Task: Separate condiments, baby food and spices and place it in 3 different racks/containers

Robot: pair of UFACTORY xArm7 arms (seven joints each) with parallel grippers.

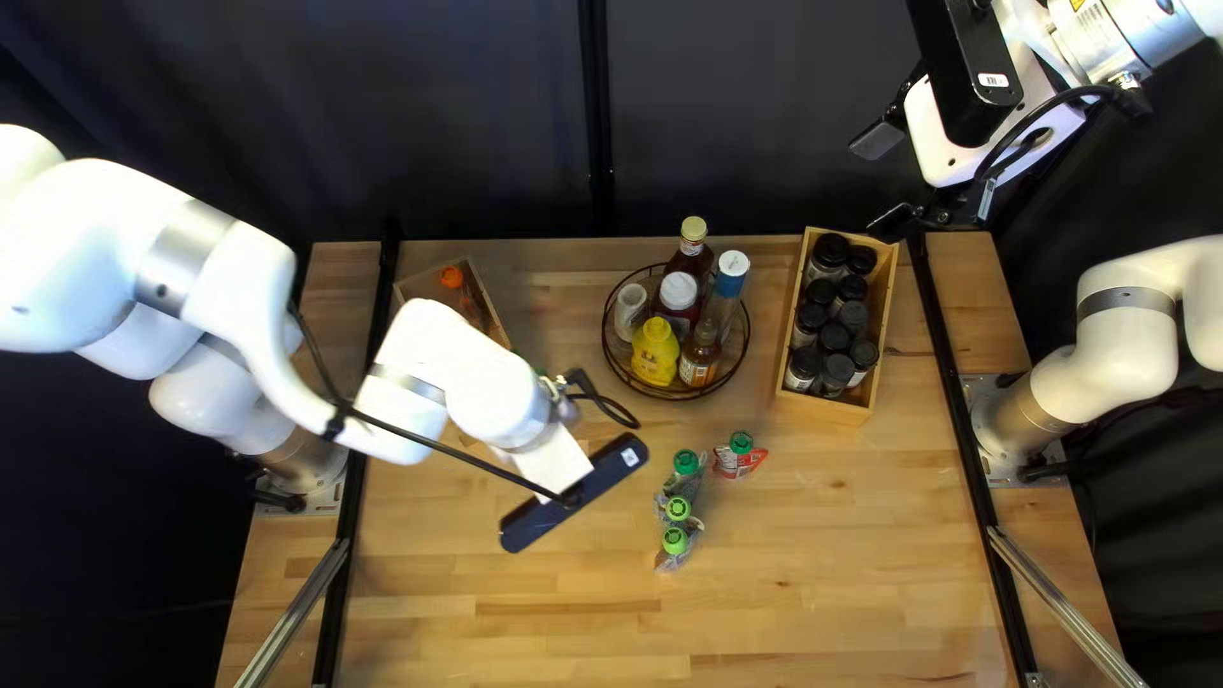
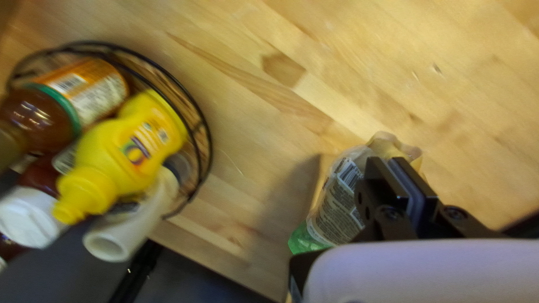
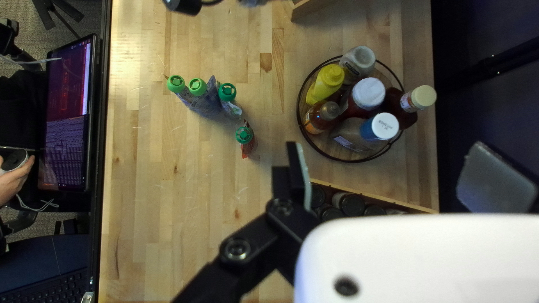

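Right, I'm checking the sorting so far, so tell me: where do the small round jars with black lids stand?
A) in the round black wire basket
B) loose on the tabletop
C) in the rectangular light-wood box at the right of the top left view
C: the small round jars with black lids stand grouped inside the walls of the rectangular light-wood box.

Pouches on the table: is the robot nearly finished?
Not yet! The spice jars and condiment bottles look done, inside their box and wire basket. One orange-capped pouch is boxed. My left end effector seems to grip another. Four remain.
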